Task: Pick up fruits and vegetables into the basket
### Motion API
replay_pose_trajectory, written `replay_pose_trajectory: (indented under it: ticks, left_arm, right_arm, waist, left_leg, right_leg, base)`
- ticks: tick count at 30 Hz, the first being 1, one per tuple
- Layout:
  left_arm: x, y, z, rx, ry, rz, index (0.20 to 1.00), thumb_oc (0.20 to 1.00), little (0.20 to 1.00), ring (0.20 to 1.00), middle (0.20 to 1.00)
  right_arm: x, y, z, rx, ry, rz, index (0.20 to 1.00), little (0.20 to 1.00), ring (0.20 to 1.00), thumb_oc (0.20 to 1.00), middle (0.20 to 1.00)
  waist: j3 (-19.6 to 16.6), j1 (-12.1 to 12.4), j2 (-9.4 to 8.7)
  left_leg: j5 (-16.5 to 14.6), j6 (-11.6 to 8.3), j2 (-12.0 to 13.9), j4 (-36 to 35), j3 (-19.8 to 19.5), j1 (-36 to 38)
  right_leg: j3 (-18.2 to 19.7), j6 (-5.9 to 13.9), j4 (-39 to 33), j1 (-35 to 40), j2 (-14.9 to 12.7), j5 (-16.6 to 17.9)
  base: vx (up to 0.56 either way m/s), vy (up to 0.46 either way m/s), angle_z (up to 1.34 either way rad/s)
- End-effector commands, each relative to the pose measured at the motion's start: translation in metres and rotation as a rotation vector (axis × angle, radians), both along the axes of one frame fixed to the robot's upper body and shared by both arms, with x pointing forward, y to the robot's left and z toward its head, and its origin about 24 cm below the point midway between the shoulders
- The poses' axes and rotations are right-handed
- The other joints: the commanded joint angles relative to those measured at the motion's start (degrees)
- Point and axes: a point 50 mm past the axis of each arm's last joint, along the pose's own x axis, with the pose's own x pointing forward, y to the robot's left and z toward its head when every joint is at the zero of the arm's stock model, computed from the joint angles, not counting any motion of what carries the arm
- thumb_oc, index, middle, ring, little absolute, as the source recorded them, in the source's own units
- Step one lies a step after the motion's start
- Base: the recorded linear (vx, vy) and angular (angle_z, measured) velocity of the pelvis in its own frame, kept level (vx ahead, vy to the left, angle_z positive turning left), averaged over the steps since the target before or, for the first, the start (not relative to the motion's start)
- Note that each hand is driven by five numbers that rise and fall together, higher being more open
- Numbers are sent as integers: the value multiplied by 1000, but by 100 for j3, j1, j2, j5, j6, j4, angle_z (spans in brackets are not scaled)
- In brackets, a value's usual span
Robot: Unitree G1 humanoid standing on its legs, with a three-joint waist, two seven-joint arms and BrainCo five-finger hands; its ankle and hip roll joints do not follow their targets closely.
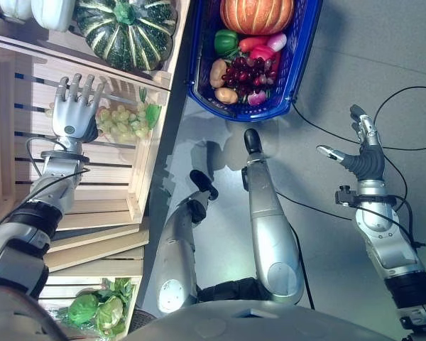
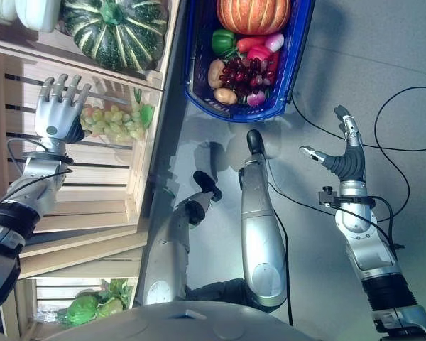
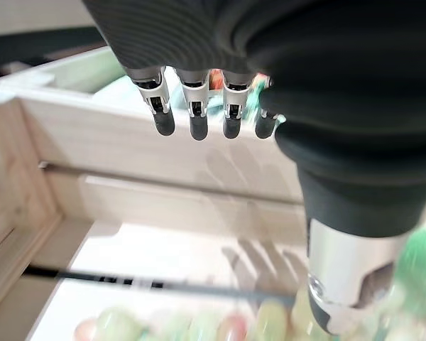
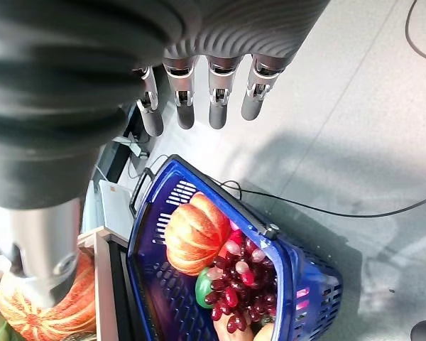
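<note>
Grapes, a pale green bunch [image 1: 124,121], lie on the floor of a slatted light wooden crate [image 1: 145,186], below the palm of the left robot hand [image 1: 74,114], which hovers above them with fingers straight and spread, holding nothing. The bunch's long axis runs sideways across the crate. The right robot hand [image 1: 362,153], open too, hangs well apart beside the filled blue plastic basket [image 1: 298,53].

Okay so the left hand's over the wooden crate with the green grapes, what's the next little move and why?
Probably lower the left hand onto the bunch of pale green grapes and close on it. Its fingers are straight and hold nothing, poised above the bunch in the light wooden crate. The blue plastic basket already holds other produce; the right hand hangs open over the floor.
</note>
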Motion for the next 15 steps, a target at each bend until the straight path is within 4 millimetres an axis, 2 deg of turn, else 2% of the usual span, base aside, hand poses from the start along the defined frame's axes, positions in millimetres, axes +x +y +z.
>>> replay_pose_trajectory:
  ticks: [1,8,12,15]
  left_arm:
    - [-12,25,-16,-56,43,157,1000,1000,1000,1000,1000]
    - [-18,35,-32,-34,129,250,1000,1000,1000,1000,1000]
    - [-27,44,-43,103,162,332,1000,1000,1000,1000,1000]
    - [-31,49,-40,206,129,370,1000,1000,1000,1000,1000]
  right_arm:
    - [-9,-4,26,-15,-127,31,1000,1000,1000,1000,1000]
    - [-8,-6,27,11,-136,21,1000,1000,1000,1000,1000]
    - [-7,-6,29,26,-162,4,1000,1000,1000,1000,1000]
    - [-6,-7,32,30,-179,-7,1000,1000,1000,1000,1000]
  waist:
    - [-218,-335,421]
    - [-218,-305,411]
    - [-218,-275,402]
    - [-218,-257,392]
  left_leg:
    - [-246,11,23,541,-97,-679]
    - [-249,31,5,547,-98,-810]
    - [-247,33,14,581,-115,-937]
    - [-272,44,29,629,-125,-1046]
  right_leg:
    - [-24,567,200,-117,-123,-542]
    - [-14,576,149,-243,-127,-478]
    - [-19,577,131,-365,-149,-424]
    - [-14,577,173,-485,-148,-417]
  base:
    - [-12,58,1]
    - [-7,14,1]
    - [-24,32,3]
    - [-10,15,3]
